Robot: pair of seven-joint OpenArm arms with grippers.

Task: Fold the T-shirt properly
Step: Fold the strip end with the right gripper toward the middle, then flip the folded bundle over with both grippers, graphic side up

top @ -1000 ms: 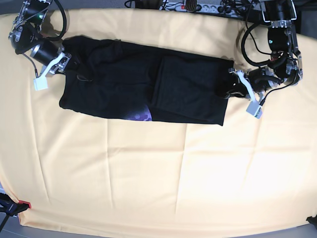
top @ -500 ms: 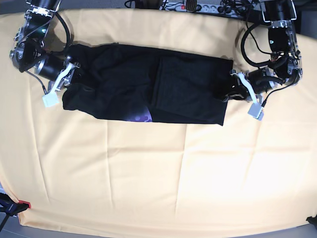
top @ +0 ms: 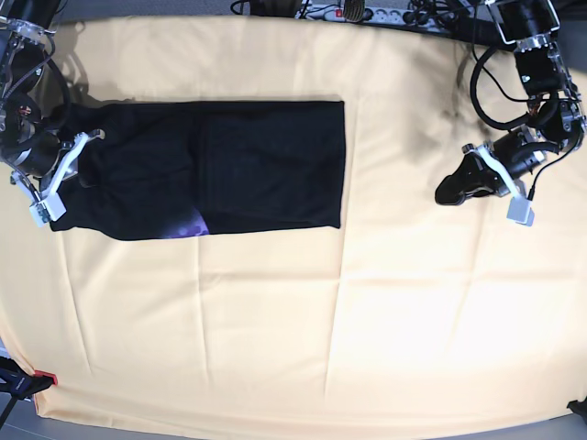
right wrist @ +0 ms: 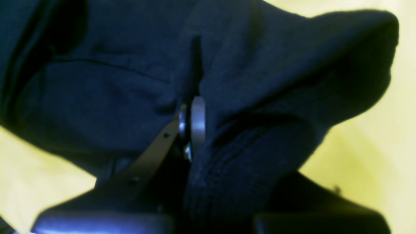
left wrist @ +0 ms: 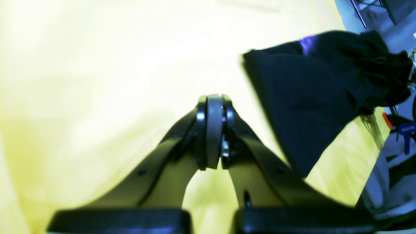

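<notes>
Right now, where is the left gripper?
In the base view the left gripper sits at right on the yellow cloth, shut and empty, well clear of the T-shirt.

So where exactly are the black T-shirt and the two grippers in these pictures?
T-shirt [top: 266, 165]: base view, on the plain black middle of the shirt.
Left gripper [top: 456, 186]: base view, at its closed tips, clear of the shirt.
Right gripper [right wrist: 192, 110]: right wrist view, at the tips pinching the shirt's fabric.

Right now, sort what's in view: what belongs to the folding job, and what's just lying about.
Job:
T-shirt
right gripper, shut on the T-shirt
left gripper, shut, empty

Lying about:
yellow cloth covering the table
cables and power strip at the far edge
</notes>
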